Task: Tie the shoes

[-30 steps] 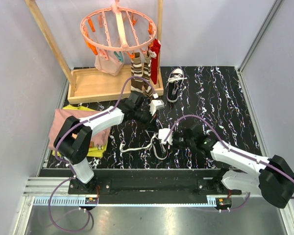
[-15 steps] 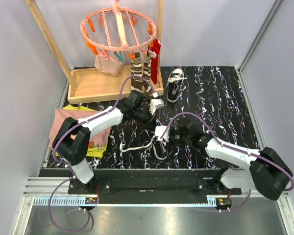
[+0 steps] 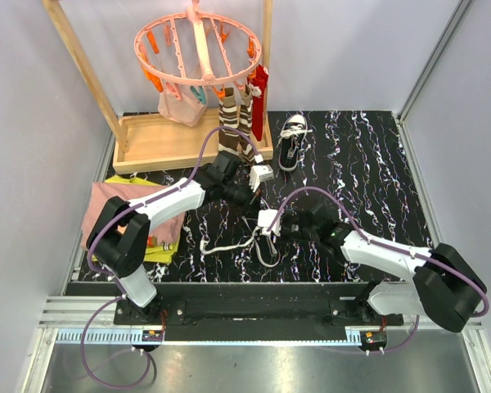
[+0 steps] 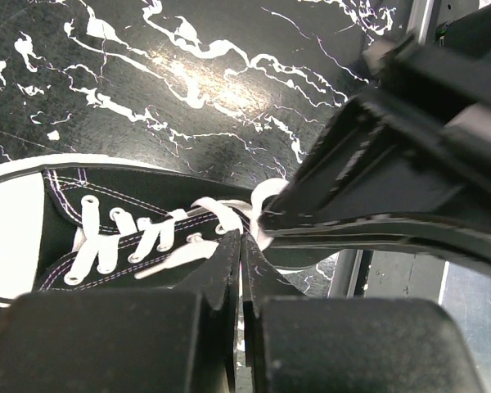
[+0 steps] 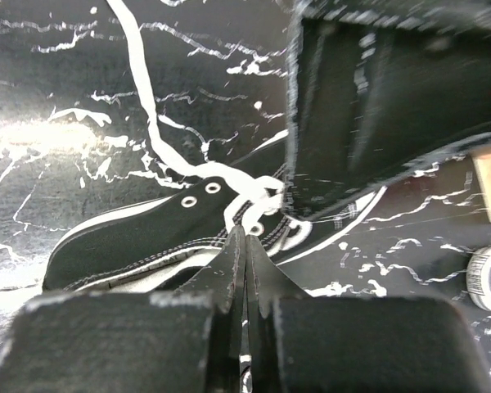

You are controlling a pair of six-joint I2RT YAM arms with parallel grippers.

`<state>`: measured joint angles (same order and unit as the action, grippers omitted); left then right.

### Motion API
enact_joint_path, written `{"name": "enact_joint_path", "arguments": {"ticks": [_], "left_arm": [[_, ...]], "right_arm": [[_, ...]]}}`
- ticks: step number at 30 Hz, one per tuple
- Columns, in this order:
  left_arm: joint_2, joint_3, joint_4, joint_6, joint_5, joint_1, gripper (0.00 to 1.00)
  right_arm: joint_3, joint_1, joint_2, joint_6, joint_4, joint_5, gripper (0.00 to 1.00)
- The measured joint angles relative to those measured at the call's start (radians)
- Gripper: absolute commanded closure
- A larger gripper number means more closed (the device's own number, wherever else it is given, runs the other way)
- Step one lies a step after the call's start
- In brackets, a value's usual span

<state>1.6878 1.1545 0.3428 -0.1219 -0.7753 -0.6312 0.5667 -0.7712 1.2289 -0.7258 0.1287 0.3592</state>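
Observation:
One black sneaker (image 4: 147, 205) with a white toe cap lies on the marbled table under both grippers; in the top view it is mostly hidden. Its white lace (image 3: 225, 245) trails left and loops toward the near edge. My left gripper (image 4: 242, 239) is shut, its tips at the lace crossing (image 4: 217, 214) by the top eyelets. My right gripper (image 5: 245, 236) is shut, its tips against the same crossing (image 5: 254, 196) from the other side of the shoe (image 5: 147, 229). In the top view the left (image 3: 256, 196) and right (image 3: 263, 225) grippers nearly touch. The second sneaker (image 3: 292, 139) stands apart at the back.
A wooden rack with a pink peg hanger (image 3: 198, 45) stands at the back left; brown striped socks (image 3: 233, 131) hang from it over its tray base (image 3: 164, 143). Folded pink and yellow cloths (image 3: 114, 209) lie at the left edge. Grey walls close both sides.
My right gripper has moved left and a little away from me, up to the shoe and the left gripper. The left gripper has barely moved. The loose lace lies the same.

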Motion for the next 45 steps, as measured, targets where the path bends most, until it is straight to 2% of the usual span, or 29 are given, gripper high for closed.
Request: {"name": "enact_joint_path", "arguments": {"ticks": [3,5,8,13,15,17,20,27,34,40,45], "left_arm": [[-0.002,-0.005,0.001,0.002,0.000,0.000,1.00],[-0.006,-0.014,0.001,0.005,0.000,0.000,0.94],[-0.011,-0.026,0.002,0.009,0.000,0.000,0.81],[-0.057,-0.091,-0.014,0.004,-0.009,0.026,0.52],[-0.119,-0.166,-0.036,-0.019,-0.011,0.068,0.49],[-0.187,-0.228,-0.050,-0.064,-0.004,0.115,0.49],[-0.299,-0.301,-0.059,-0.223,0.019,0.177,0.49],[-0.414,-0.423,-0.142,-0.633,0.064,0.146,0.50],[-0.337,-0.483,-0.315,-0.864,0.134,0.044,0.54],[-0.234,-0.470,-0.383,-0.948,0.136,0.008,0.60],[-0.170,-0.438,-0.409,-0.981,0.134,-0.020,0.61]], "right_arm": [[0.000,0.000,0.038,-0.003,0.007,0.001,1.00],[0.000,0.000,0.056,-0.004,0.009,0.001,1.00],[0.000,0.000,0.064,-0.005,0.011,0.001,1.00],[0.001,0.000,0.065,-0.005,0.022,0.000,1.00],[0.001,0.000,0.065,-0.005,0.025,0.000,1.00],[0.001,0.000,0.065,-0.005,0.025,0.000,1.00],[0.001,0.000,0.065,-0.005,0.025,0.000,1.00],[0.001,0.000,0.068,-0.005,0.025,0.000,1.00],[0.001,0.000,0.070,-0.004,0.025,0.000,1.00],[0.001,0.000,0.070,-0.004,0.024,0.000,1.00],[0.001,0.000,0.070,-0.003,0.023,0.001,1.00]]}}
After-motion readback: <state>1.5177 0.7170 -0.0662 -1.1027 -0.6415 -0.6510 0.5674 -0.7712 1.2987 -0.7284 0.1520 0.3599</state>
